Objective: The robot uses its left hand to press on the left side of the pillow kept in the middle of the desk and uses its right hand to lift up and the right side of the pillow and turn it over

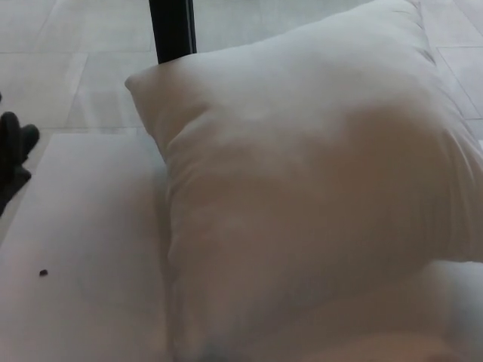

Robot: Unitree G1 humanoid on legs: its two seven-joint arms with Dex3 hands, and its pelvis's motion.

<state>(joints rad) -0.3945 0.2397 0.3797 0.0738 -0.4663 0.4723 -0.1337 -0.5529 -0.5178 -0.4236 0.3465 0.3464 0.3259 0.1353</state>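
Now: white pillow point(302, 196) fills most of the head view, propped up on the pale bench point(83, 249), one corner pointing upper left. Left robot hand point(13, 154) just visible at the left edge, apart from the pillow; cannot tell its finger state. Small dark speck point(43, 272) on bench. Black post point(172, 29) behind.

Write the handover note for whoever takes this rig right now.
Left hand: only part of it shows at the picture's left edge, off the pillow; open or shut cannot be told.
Right hand: not in view.
Large white fabric pillow: on the white desk, filling most of the view.
Done: no press or lift visible.
Left: press the left side, lift the right side, turn it over.
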